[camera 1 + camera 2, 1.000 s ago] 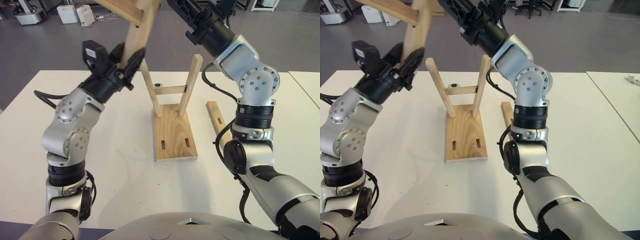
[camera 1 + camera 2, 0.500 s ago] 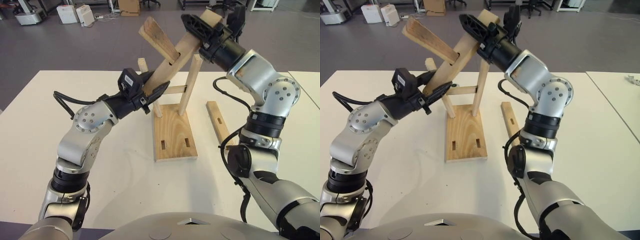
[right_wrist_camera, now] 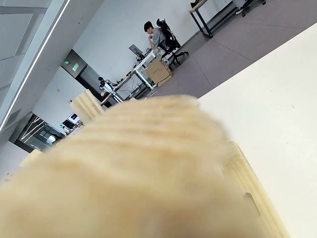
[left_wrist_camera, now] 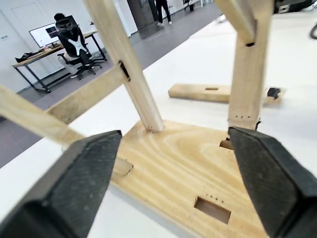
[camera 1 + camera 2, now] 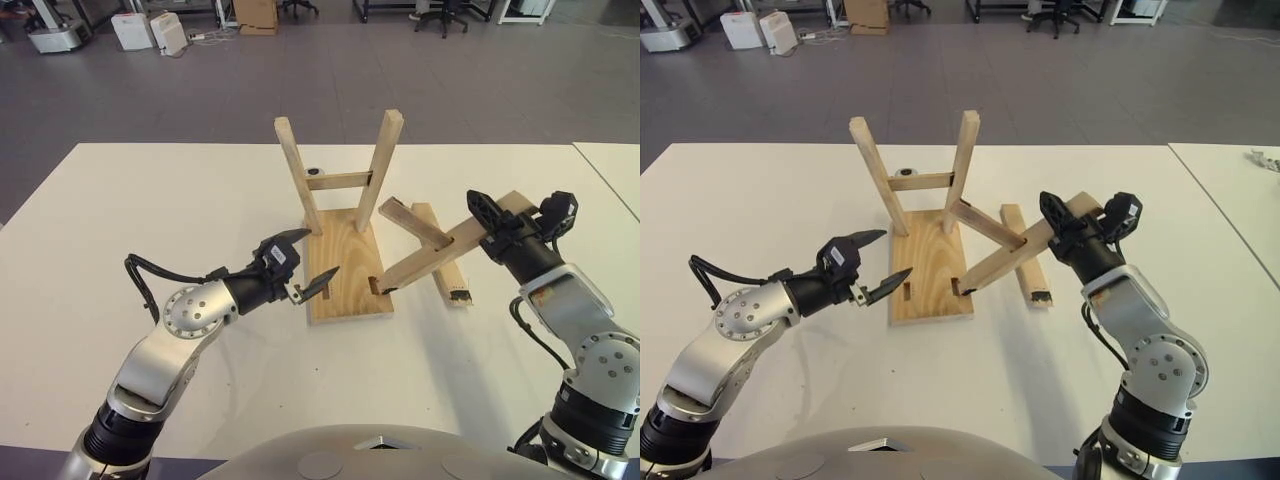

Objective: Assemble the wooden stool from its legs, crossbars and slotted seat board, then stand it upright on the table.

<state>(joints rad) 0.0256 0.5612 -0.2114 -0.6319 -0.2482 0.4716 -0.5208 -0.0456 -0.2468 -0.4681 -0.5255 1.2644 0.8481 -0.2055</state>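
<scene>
Upright legs (image 5: 381, 170) crowd seat board (image 5: 345, 262), near edge — seemingly — open

Bright even overhead light, soft shadows, wrist close-ups blurred

we've swung the leg (image 5: 420, 262) down from high over the table. its foot now sits at the board's (image 5: 340, 292) near right slot, tilted, with only our right gripper (image 5: 497, 228) clamped on it. our left gripper (image 5: 318, 252) has let go, dropped low and spread wide at the board's left edge.
</scene>
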